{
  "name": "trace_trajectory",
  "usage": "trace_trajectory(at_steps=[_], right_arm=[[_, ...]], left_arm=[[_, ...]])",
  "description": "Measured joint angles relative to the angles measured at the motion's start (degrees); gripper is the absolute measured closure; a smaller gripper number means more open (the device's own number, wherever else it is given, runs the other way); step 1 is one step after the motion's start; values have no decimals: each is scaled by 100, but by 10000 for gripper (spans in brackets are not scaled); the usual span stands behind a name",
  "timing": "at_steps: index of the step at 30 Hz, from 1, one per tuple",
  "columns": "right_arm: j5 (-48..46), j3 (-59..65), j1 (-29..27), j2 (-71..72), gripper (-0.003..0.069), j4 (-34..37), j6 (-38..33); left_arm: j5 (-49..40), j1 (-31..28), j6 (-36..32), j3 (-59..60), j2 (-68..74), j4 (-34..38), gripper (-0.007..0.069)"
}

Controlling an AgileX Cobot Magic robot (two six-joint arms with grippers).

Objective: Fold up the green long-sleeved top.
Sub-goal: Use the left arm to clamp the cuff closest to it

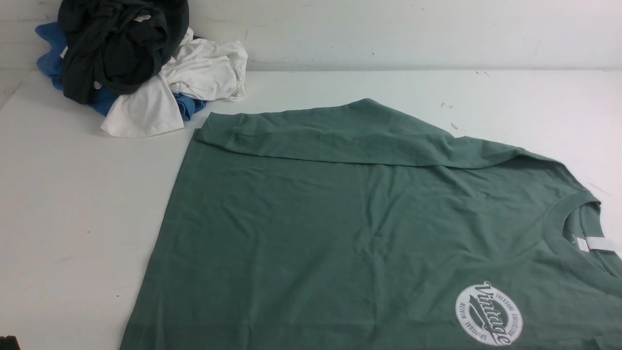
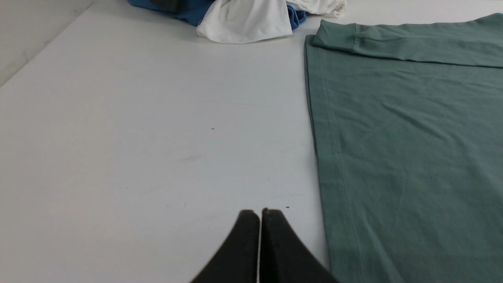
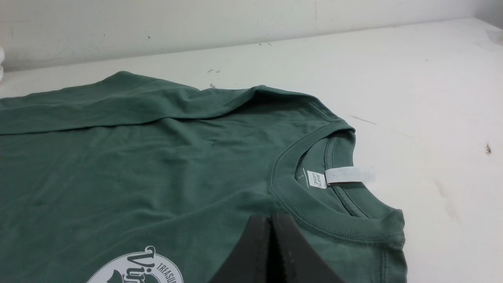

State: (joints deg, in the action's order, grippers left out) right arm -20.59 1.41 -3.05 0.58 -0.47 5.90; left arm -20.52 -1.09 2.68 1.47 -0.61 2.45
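White tabletop (image 1: pixel 73 194) against a white wall, with the green long-sleeved top (image 1: pixel 340 233) spread flat over its near right part.
Its long axis runs left to right: hem (image 2: pixel 322 129) toward the left edge, collar (image 3: pixel 314 220) toward the right, far sleeve (image 1: pixel 330 133) folded along the body. My left gripper (image 2: pixel 260 213), jaws together and empty, hangs over bare table just beside the hem. My right gripper (image 3: pixel 271 217), jaws together too, sits over the chest near the collar.
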Motion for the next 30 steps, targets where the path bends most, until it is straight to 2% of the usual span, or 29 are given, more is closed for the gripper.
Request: trace_trajectory(at_steps=[30], right_arm=[[0,0,0,0,673,-13,0]], left_arm=[[36,0,119,0,0,-32,631]])
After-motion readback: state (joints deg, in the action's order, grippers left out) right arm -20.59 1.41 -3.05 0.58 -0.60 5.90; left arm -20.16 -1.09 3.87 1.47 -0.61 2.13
